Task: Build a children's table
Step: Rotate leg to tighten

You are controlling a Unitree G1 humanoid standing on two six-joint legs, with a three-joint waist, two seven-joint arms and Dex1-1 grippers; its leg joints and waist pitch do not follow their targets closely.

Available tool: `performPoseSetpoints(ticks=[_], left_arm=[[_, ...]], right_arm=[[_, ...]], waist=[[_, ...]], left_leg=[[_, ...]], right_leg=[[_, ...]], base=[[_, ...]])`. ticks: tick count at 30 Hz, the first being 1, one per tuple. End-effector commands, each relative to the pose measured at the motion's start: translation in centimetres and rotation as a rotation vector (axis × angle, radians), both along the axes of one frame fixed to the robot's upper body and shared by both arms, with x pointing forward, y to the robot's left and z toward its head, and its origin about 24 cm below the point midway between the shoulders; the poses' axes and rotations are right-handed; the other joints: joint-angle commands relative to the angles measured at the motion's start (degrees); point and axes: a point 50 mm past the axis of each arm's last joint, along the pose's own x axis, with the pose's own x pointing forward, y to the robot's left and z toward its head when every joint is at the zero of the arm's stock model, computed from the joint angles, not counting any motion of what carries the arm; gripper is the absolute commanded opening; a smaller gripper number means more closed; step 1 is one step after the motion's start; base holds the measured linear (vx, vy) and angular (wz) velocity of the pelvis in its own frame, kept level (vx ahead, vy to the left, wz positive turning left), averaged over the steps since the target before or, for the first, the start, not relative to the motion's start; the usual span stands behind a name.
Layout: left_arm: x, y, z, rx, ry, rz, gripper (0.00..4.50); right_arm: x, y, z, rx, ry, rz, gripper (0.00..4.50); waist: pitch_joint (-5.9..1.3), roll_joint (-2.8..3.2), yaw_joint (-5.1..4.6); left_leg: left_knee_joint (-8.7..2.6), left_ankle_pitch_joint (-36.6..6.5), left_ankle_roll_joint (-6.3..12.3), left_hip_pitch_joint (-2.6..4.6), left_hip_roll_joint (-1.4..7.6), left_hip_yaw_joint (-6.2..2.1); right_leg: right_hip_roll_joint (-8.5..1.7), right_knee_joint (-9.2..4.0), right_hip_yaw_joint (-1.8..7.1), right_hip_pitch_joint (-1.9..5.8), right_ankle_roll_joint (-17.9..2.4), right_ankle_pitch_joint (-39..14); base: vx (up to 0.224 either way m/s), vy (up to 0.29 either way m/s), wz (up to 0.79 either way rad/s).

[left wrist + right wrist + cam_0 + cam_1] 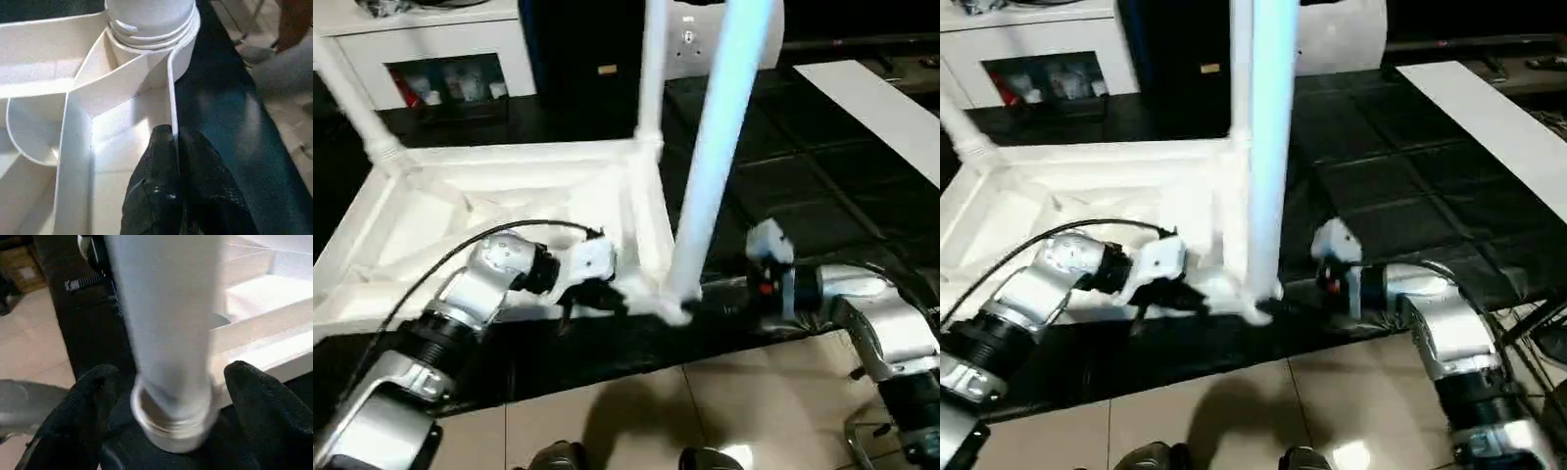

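Upside down on the black padded work surface (783, 225) lies the children's table top (431, 235), its ribbed underside facing up and its near edge close to the front edge of the padding. Three white legs show standing up from its corner sockets: a far-left leg (357, 108) leaning outward, a far-right leg (653, 69) upright, and a near-right leg (710, 166) rising from the socket at the corner closest to the robot's right arm. In the left wrist view, the threaded foot of that near-right leg sits in its round socket (151, 54), with ribs running from it into the underside.

The left gripper (173, 142) is pinched shut on the thin side wall of the top, one black finger on either side of the wall, just short of that socket. Its silver forearm reaches in from the lower left across the tiled floor (705, 411).

The right gripper (168, 382) stands wide, its two black fingers (85, 401) flanking the base of the near-right leg without visibly pressing on it; the leg's ringed end sits between them.

Behind the table stand a white cabinet (440, 59) and a dark panel (578, 69). A flat white board (881, 108) lies on the padding at far right.
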Motion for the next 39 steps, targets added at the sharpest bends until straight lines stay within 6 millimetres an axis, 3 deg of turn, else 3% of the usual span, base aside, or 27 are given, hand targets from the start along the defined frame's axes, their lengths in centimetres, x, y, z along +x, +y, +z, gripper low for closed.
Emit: performPoseSetpoints(ticks=[1, 3, 4, 7, 9, 16, 26, 29, 30, 33, 34, 36, 37, 38, 39], left_arm=[[-0.4, -1.2, 1.0, -0.001, -0.036, -0.113, 0.00], [-0.7, -1.3, 1.0, 0.017, -0.028, -0.162, 0.00], [-0.7, -1.3, 1.0, 0.017, -0.028, -0.162, 0.00], [-0.9, -1.4, 1.1, 0.016, -0.024, -0.190, 0.00], [-0.9, -1.5, 1.1, 0.014, -0.023, -0.197, 0.00], [-1.0, -1.6, 1.1, 0.008, -0.020, -0.219, 0.00], [-0.6, -1.7, 1.1, -0.026, -0.008, -0.147, 0.00], [0.5, -2.8, 1.3, -0.099, -0.023, 0.037, 0.00], [0.9, -3.2, 1.4, -0.121, -0.023, 0.096, 0.00], [1.6, -4.3, 1.8, -0.178, -0.028, 0.194, 0.00], [2.1, -5.2, 2.0, -0.204, -0.033, 0.267, 0.00], [2.6, -5.9, 2.0, -0.208, -0.040, 0.336, 0.00], [2.8, -6.2, 2.1, -0.207, -0.047, 0.372, 0.00], [2.9, -6.4, 2.1, -0.205, -0.053, 0.391, 0.00], [3.1, -6.7, 2.2, -0.210, -0.058, 0.428, 0.00]], right_arm=[[0.1, 0.3, 0.3, -0.004, -0.004, 0.035, 3.36], [0.2, 0.7, 0.3, 0.003, 0.022, 0.081, 3.36], [0.2, 0.7, 0.3, 0.003, 0.022, 0.081, 3.09], [0.1, 0.9, 0.3, 0.014, 0.045, 0.115, 2.98], [0.1, 1.0, 0.3, 0.019, 0.052, 0.123, 2.66], [-0.3, 1.3, 0.2, 0.041, 0.078, 0.183, 2.08], [-1.0, 1.9, -0.2, 0.075, 0.116, 0.210, 1.94], [-0.6, 2.7, -0.8, 0.106, 0.107, 0.036, 1.94], [-0.2, 3.1, -1.0, 0.103, 0.090, -0.048, 1.94], [0.7, 4.3, -1.1, 0.162, 0.105, -0.221, 1.94], [0.8, 5.5, -1.0, 0.199, 0.109, -0.268, 1.93], [1.2, 6.6, -1.0, 0.194, 0.100, -0.336, 1.93], [1.5, 7.2, -1.0, 0.187, 0.092, -0.377, 1.93], [1.6, 7.5, -1.0, 0.183, 0.089, -0.402, 1.93], [1.9, 8.0, -0.9, 0.178, 0.088, -0.452, 1.93]], waist=[[-5.15, -0.55, -0.22], [-5.19, -0.53, 0.15], [-5.11, -0.54, 0.16], [-5.14, -0.47, 0.23], [-5.17, -0.49, 0.21], [-5.36, -0.44, 0.31], [-5.37, -0.51, 0.41], [-5.10, -0.45, 0.37], [-5.02, -0.63, 0.03], [-4.73, -0.48, -0.68], [-4.68, -0.78, -1.52], [-4.67, -0.76, -2.19], [-4.63, -0.24, -2.28], [-4.68, -0.69, -3.04], [-4.74, -0.44, -3.23]], left_leg=[[-3.90, -15.26, 2.91, 2.13, 3.12, -1.14], [-3.84, -15.67, 2.46, 2.22, 3.17, -1.16], [-3.86, -16.38, 2.17, 2.16, 3.14, -1.16], [-3.85, -17.77, 1.34, 2.22, 3.13, -1.27], [-3.90, -18.05, 1.04, 2.26, 3.11, -1.33], [-3.81, -17.37, 1.16, 2.22, 3.08, -1.31], [-3.64, -16.20, 1.72, 2.15, 3.01, -1.23], [-3.69, -16.90, 1.17, 2.43, 3.04, -1.18], [-3.87, -16.95, 0.57, 2.04, 2.83, -1.41], [-3.95, -19.61, -0.54, 2.14, 2.52, -1.68], [-4.02, -20.12, -0.89, 1.82, 2.30, -1.91], [-3.95, -20.69, -1.01, 1.91, 2.24, -1.97], [-3.93, -21.13, -0.93, 2.00, 2.13, -2.07], [-3.93, -20.94, -0.86, 1.55, 1.98, -2.01], [-3.85, -20.55, -0.54, 1.55, 1.88, -2.06]], right_leg=[[-2.76, -3.39, 1.73, 2.52, -14.57, -15.29], [-2.82, -3.43, 1.78, 2.34, -14.23, -16.82], [-2.82, -3.46, 1.80, 2.31, -13.96, -17.78], [-2.83, -3.52, 1.77, 2.26, -13.50, -19.70], [-2.84, -3.58, 1.79, 2.23, -13.11, -20.33], [-2.75, -3.42, 1.77, 2.24, -13.52, -18.87], [-2.74, -3.32, 1.77, 2.34, -13.89, -18.04], [-2.66, -3.51, 1.93, 1.89, -13.54, -19.36], [-2.71, -3.54, 1.78, 2.22, -12.87, -20.83], [-2.69, -4.16, 1.51, 1.93, -10.84, -26.06], [-2.70, -4.35, 1.38, 2.14, -9.70, -27.40], [-2.62, -4.60, 1.31, 1.84, -8.98, -28.35], [-2.69, -4.76, 1.26, 1.83, -8.82, -28.73], [-2.56, -4.79, 1.21, 1.95, -8.65, -28.22], [-2.64, -4.83, 1.17, 1.99, -8.46, -28.40]], base=[[0.000, 0.000, 0.00], [0.000, 0.000, 0.00], [0.000, 0.000, 0.00], [0.000, 0.000, 0.00], [0.000, 0.000, 0.00], [0.000, 0.000, 0.00], [0.000, 0.000, 0.00], [0.000, 0.000, 0.00], [0.000, 0.000, 0.00], [0.000, 0.000, 0.00], [0.000, 0.000, 0.00], [0.000, 0.000, 0.00], [0.000, 0.000, 0.00], [0.000, 0.000, 0.00], [0.000, 0.000, 0.00]])
